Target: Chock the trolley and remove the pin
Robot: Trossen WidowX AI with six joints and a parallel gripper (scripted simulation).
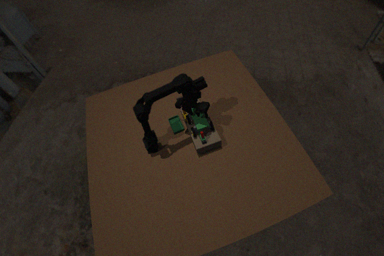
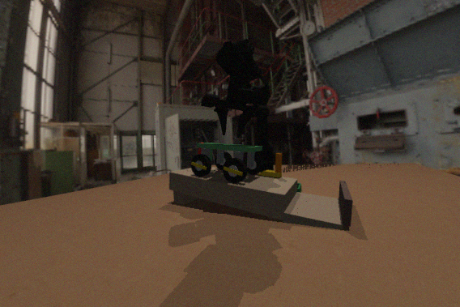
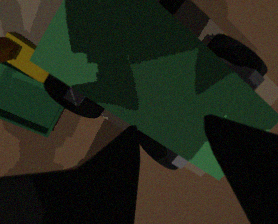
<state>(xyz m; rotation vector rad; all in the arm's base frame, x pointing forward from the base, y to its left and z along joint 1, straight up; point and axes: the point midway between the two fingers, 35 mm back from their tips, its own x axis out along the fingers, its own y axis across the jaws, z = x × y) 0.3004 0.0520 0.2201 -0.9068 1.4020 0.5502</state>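
The trolley, with its green deck point(image 1: 201, 122) point(image 2: 231, 147) point(image 3: 165, 102), stands on the ramp point(image 1: 212, 140) point(image 2: 194, 189). The yellow chock point(image 2: 267, 173) point(image 3: 27, 61) lies at the downhill side of the tray-side downhill wheel. Its yellow end appears to meet that wheel in the wrist view; any small gap cannot be told. Its orange handle point(image 2: 278, 162) point(image 3: 2, 51) stands up. The red-headed stop pin point(image 1: 202, 134) point(image 2: 199, 150) is in its holder at the uphill end. My gripper point(image 2: 233, 132) point(image 3: 170, 127) is partly open and empty, above the deck, clear of the chock.
The green tray point(image 1: 176, 124) point(image 2: 299, 187) point(image 3: 25, 102) is on the table point(image 1: 209, 188) beside the ramp, on the chock's side. A dark end board point(image 2: 345, 205) stands at the ramp's low end. The light is dim, and the arm's shadow falls across the deck.
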